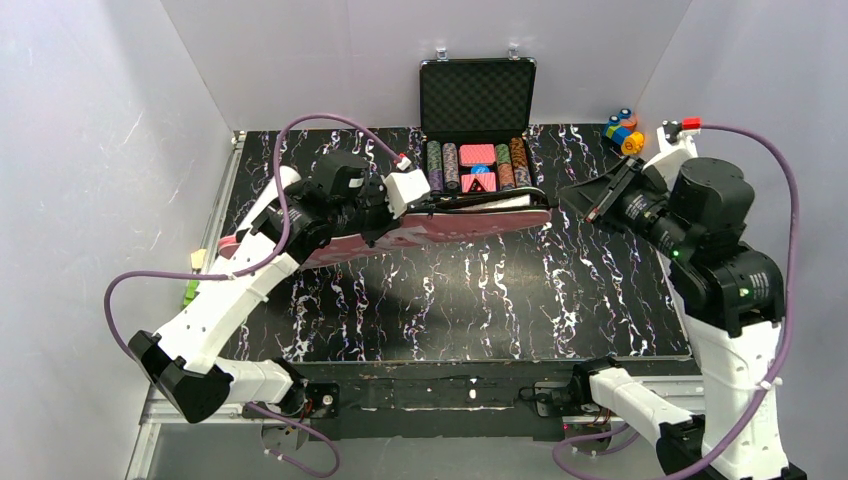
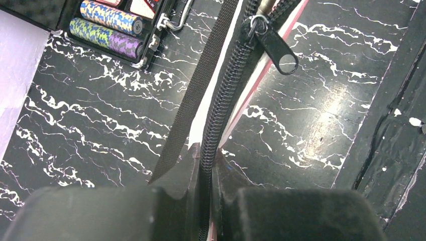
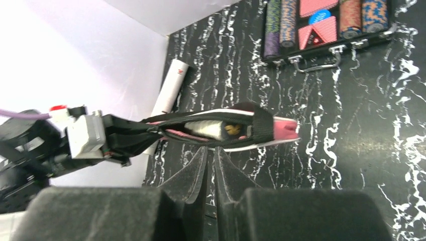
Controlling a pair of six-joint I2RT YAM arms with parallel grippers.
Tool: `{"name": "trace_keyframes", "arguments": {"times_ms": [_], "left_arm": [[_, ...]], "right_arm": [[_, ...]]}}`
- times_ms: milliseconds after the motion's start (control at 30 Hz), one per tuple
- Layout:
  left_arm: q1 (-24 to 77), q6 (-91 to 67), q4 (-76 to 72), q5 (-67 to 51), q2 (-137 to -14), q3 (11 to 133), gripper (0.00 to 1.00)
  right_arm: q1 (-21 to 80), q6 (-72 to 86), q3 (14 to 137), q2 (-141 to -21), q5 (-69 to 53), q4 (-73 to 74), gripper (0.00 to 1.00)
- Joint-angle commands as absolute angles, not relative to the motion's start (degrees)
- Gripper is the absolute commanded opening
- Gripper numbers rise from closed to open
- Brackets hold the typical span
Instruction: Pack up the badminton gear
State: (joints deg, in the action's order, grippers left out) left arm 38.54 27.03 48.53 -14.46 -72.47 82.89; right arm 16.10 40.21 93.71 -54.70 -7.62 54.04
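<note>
The pink racket-shaped bag (image 1: 440, 225) hangs above the black marbled table, running from the left arm to the centre. My left gripper (image 1: 418, 203) is shut on the bag's black zipper edge (image 2: 221, 100), with the zipper pull (image 2: 279, 48) and a black strap (image 2: 188, 100) beyond the fingers. In the right wrist view the bag (image 3: 281, 129) gapes open, with something white (image 3: 208, 128) inside. My right gripper (image 3: 211, 150) is shut and empty, its tips just short of the bag's rim; it sits at the bag's right end (image 1: 570, 198). The white tube (image 3: 168, 88) lies by the left wall. No rackets show.
The open black case of poker chips (image 1: 477, 120) stands at the back centre, right behind the bag. Colourful toy blocks (image 1: 625, 130) sit at the back right corner. Small yellow and green pieces (image 1: 193, 278) lie by the left wall.
</note>
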Motion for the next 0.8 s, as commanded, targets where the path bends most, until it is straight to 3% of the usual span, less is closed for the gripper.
{"name": "trace_keyframes", "arguments": {"times_ms": [0,100,267,333,433,500,667,767], "left_arm": [[38.73,27.00,43.61,-17.33,-69.58,85.76,0.00],[38.78,27.04,43.62,-17.32,-69.36,85.84,0.00],[38.71,26.98,43.53,-17.32,-69.58,85.85,0.00],[38.82,26.56,43.25,-16.81,-70.10,85.97,0.00],[39.47,25.79,42.08,-14.04,-71.14,86.16,0.00],[40.07,25.41,40.93,-11.27,-72.18,86.18,0.00],[41.62,25.14,38.34,-5.99,-74.50,87.07,0.00],[42.45,25.24,37.64,-3.86,-75.72,87.78,0.00]], "right_arm": [[16.08,40.64,93.95,-55.27,-12.09,52.45,0.14],[16.08,41.86,90.88,-55.34,-14.37,49.93,0.08],[16.41,42.67,86.34,-55.71,-17.66,47.70,0.09],[16.60,42.77,86.73,-55.29,-17.25,46.96,0.17],[16.61,43.01,89.16,-54.22,-17.85,45.78,0.40],[16.65,44.17,89.62,-54.03,-20.68,44.99,0.51],[16.74,48.32,82.53,-50.25,-26.06,37.33,0.62],[18.35,51.97,76.52,-48.58,-28.35,29.36,0.63]]}}
